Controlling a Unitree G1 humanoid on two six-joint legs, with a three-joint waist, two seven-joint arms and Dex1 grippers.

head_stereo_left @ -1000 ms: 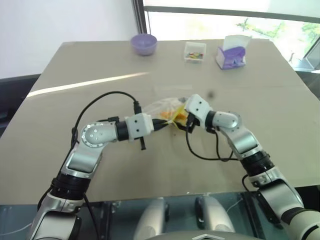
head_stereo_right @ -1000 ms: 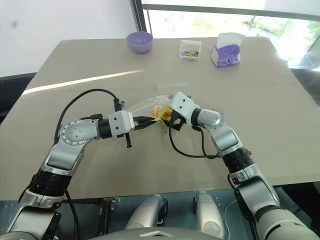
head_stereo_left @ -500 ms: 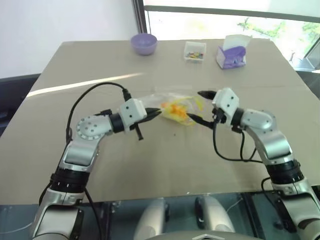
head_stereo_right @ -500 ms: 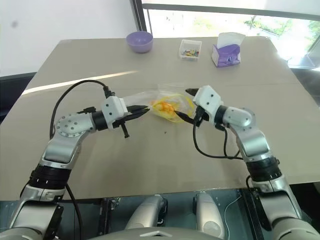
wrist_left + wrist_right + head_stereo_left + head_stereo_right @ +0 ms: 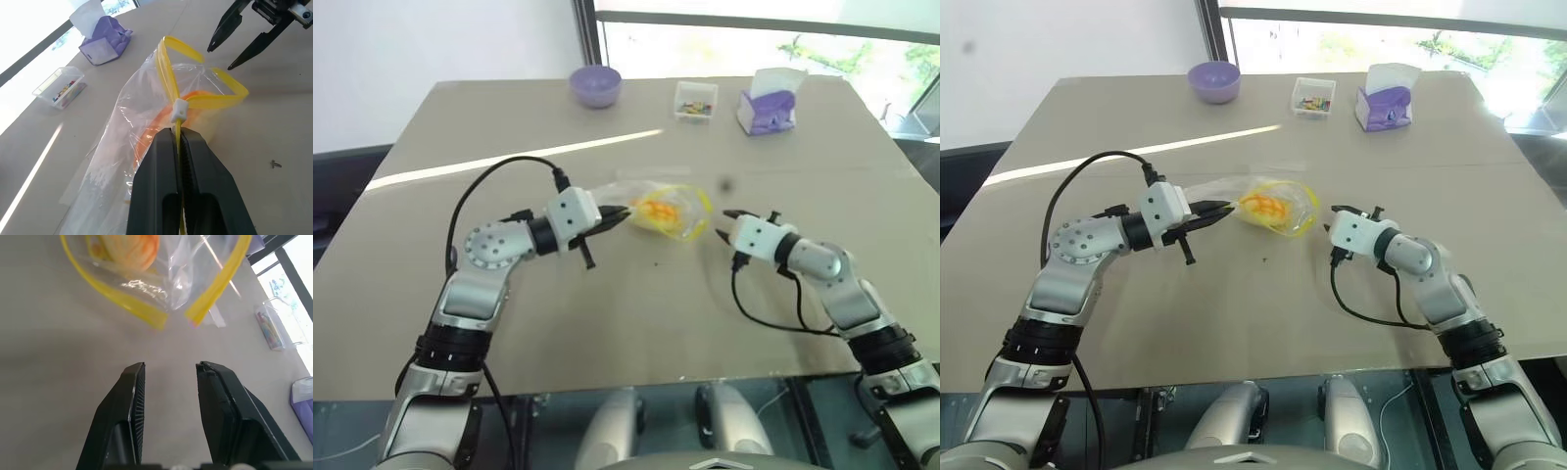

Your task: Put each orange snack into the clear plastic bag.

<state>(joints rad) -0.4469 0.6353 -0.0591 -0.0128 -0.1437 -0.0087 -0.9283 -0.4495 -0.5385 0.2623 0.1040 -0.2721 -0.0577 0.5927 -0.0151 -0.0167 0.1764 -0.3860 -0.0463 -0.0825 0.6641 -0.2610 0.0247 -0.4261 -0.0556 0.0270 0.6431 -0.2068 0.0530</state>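
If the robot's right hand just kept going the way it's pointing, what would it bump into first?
Most likely the clear plastic bag: its open, yellow-edged mouth lies just ahead of the right hand, with the orange snack inside. The exact height is hard to judge.

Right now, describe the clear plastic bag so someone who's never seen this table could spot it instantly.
Look at the middle of the tan table, between the two robot arms. The clear plastic bag hangs from the left gripper, crinkly and see-through with an orange snack inside. Its yellow strip around the open mouth sets it apart from the small clear box at the far edge.
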